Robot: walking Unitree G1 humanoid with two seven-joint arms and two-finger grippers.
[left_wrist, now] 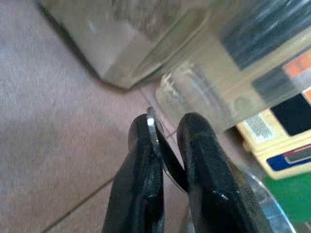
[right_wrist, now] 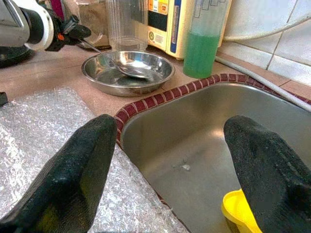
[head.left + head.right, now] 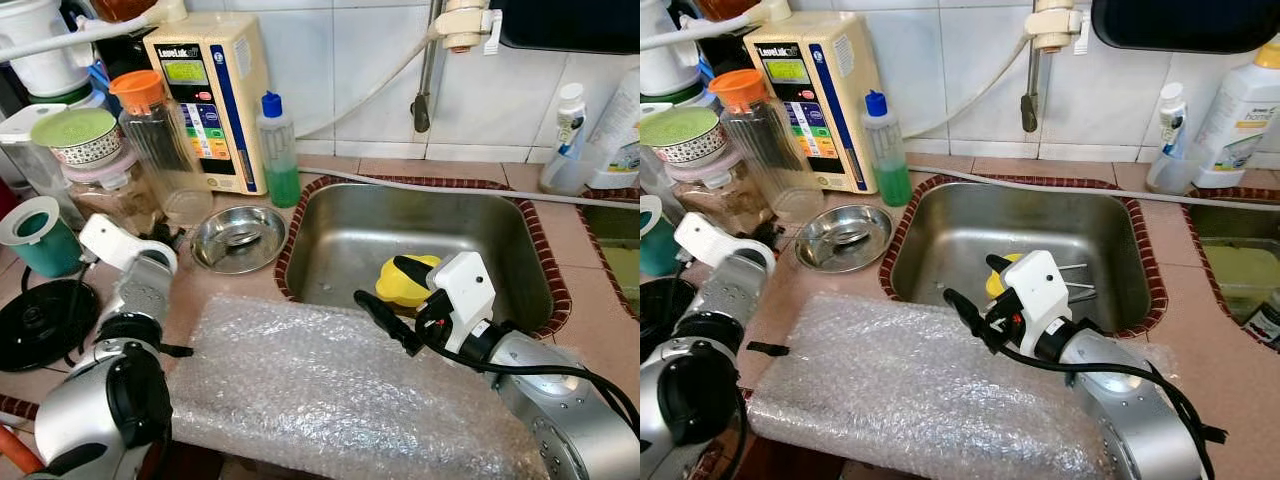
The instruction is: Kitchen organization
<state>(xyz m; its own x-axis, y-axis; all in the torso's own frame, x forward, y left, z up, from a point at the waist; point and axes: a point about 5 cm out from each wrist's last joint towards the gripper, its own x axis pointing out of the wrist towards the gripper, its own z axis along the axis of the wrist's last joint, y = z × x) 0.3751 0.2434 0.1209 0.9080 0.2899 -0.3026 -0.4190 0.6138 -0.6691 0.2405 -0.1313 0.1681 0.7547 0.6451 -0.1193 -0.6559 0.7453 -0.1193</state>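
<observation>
Left wrist view: left hand pinching spoon handle, bowl end in steel dish. Right hand spread over sink rim, near yellow cup.

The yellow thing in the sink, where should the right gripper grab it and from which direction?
Probably the raised upper edge of the yellow object, coming from above: it lies low on the sink floor, walls blocking sideways approach. The open right gripper hovers at it; its exact shape is partly hidden.

I read "LeveLuk" atop the cream water ionizer by the wall; "home" on the white bottle, rt. of sink.
</observation>
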